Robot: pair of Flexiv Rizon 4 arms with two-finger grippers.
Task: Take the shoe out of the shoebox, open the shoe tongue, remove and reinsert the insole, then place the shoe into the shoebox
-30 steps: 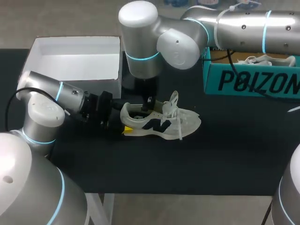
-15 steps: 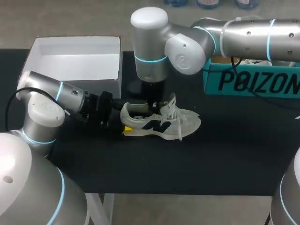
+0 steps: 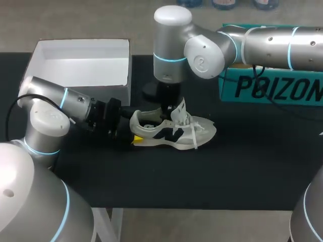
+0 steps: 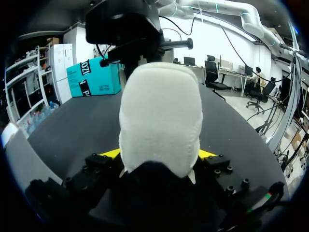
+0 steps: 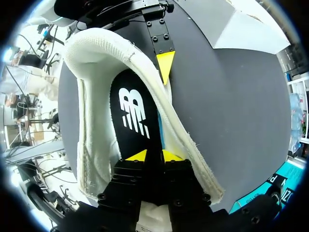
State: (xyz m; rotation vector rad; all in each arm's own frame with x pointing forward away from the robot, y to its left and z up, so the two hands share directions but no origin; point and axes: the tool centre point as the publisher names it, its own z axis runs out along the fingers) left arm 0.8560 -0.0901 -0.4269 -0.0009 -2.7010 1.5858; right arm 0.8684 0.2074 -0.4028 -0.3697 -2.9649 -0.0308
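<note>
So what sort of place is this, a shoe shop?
Probably a robot lab bench, not a shop: the left gripper clamps a shoe by its heel on a black table, the right gripper sits in its opening, and a teal shoebox stands behind.

Soft cream cloth shoe (image 3: 174, 132) on a matt black table (image 3: 227, 171).

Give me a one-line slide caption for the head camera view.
Left gripper clamps the shoe at its heel on the table while the right gripper sits at its opening.
</note>
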